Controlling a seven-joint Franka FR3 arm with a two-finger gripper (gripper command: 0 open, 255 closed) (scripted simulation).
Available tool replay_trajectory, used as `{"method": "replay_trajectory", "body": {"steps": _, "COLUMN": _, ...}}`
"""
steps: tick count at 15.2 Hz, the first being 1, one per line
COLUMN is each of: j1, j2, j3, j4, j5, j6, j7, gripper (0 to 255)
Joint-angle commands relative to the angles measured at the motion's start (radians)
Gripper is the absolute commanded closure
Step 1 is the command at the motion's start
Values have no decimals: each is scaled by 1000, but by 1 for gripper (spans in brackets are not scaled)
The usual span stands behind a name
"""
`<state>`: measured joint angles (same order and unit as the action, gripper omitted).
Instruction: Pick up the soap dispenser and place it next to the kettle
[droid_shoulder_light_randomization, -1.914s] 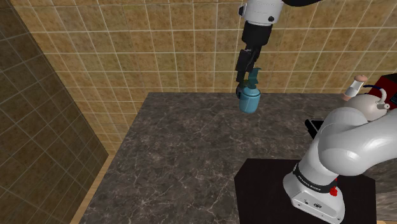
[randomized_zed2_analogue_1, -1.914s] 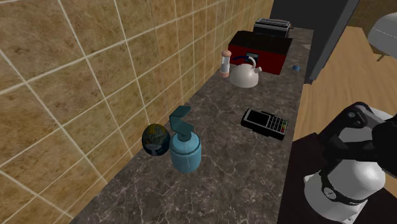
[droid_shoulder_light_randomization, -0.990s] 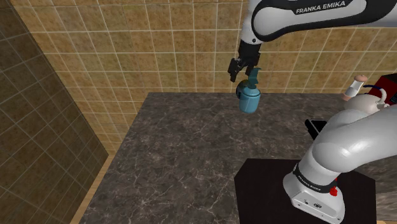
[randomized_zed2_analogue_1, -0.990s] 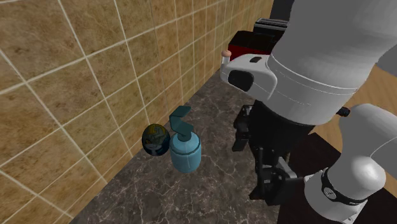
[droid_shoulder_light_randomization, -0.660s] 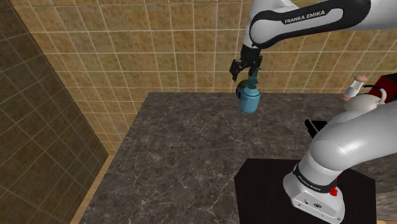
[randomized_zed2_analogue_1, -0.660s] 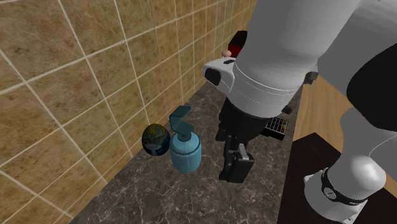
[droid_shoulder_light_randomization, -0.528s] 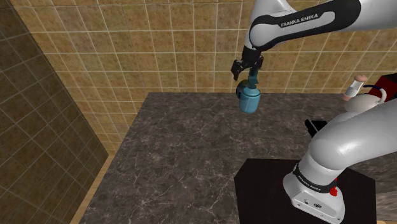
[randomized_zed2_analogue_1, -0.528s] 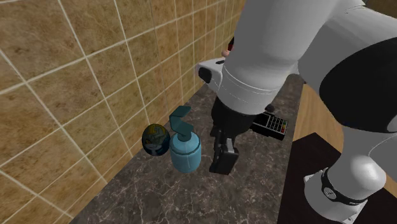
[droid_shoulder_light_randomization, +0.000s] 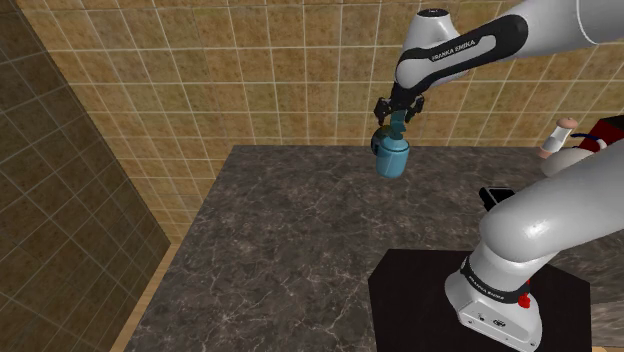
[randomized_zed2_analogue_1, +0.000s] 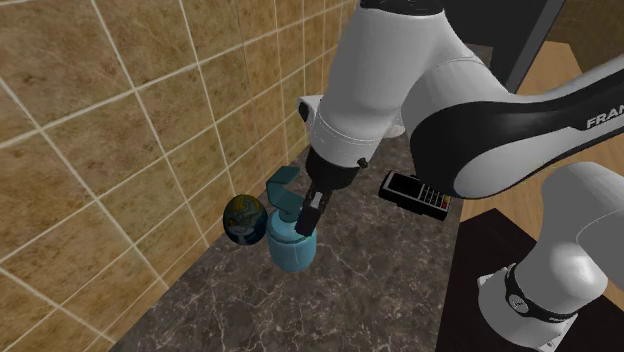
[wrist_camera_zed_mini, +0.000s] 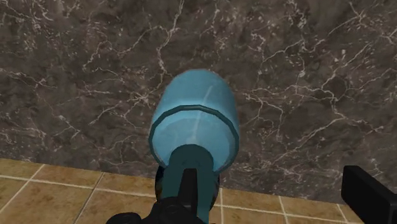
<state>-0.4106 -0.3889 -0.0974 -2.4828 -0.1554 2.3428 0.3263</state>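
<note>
Soap dispenser (droid_shoulder_light_randomization: 390, 157) stands upright just under the gripper (droid_shoulder_light_randomization: 398, 111), whose fingers (wrist_camera_zed_mini: 366, 191) are spread wide, apparently to close round its pump (randomized_zed2_analogue_1: 282, 187).

Small globe ball (randomized_zed2_analogue_1: 243, 219) sits near the jaws, against tiled wall (randomized_zed2_analogue_1: 100, 120); payment terminal (randomized_zed2_analogue_1: 418, 194) lies well apart from them on dark marble countertop (randomized_zed2_analogue_1: 370, 275).
</note>
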Motion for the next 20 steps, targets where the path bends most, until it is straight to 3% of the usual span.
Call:
{"method": "replay_trajectory", "body": {"steps": 1, "j1": -34, "j2": 42, "j3": -18, "j4": 9, "j5": -17, "j6": 48, "j7": 29, "gripper": 0}}
{"method": "replay_trajectory", "body": {"steps": 4, "j1": -81, "j2": 96, "j3": -41, "j4": 12, "j5": -43, "j6": 116, "j7": 81, "gripper": 0}}
{"method": "replay_trajectory", "body": {"steps": 11, "j1": -85, "j2": 180, "j3": -51, "j4": -3, "j5": -48, "j6": 216, "j7": 83, "gripper": 0}}
{"method": "replay_trajectory", "body": {"steps": 20, "j1": -85, "j2": 188, "j3": -52, "j4": -4, "j5": -48, "j6": 224, "j7": 83, "gripper": 0}}
